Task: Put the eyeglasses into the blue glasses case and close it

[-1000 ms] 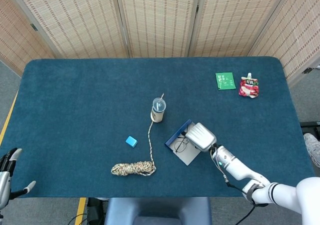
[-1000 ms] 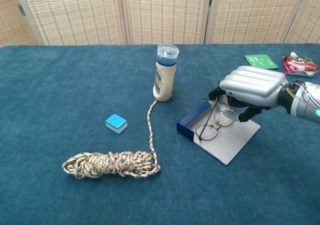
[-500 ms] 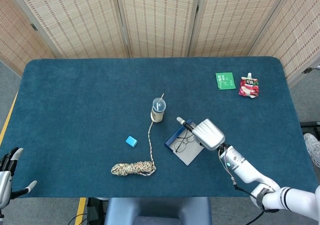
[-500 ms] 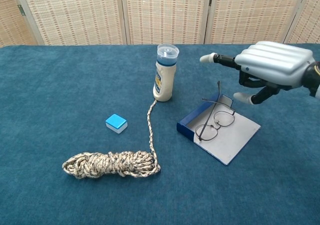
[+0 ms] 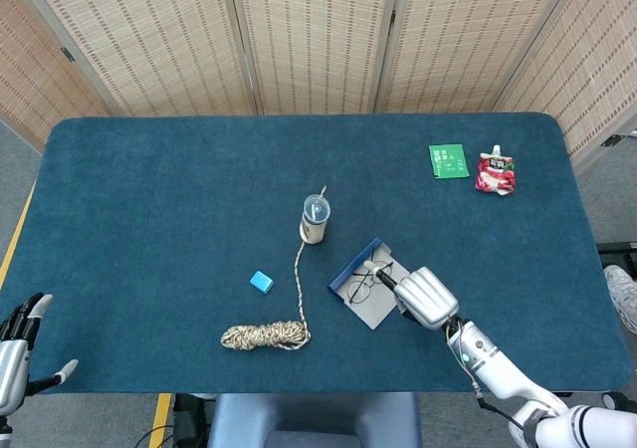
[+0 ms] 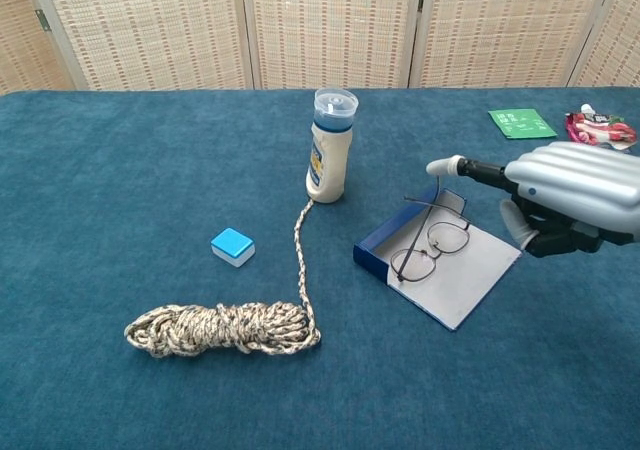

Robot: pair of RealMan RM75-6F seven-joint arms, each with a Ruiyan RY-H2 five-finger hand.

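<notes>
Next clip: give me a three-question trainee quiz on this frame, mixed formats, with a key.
1. True or false: the glasses lie on the open case.
2. Multiple choice: the right hand is (A) gripping the glasses, (B) holding nothing beside the case, (C) pressing the case shut.
3. Fill in: the rope runs up to the base of the ___.

Key: 1 true. 2 B. 3 bottle.
</notes>
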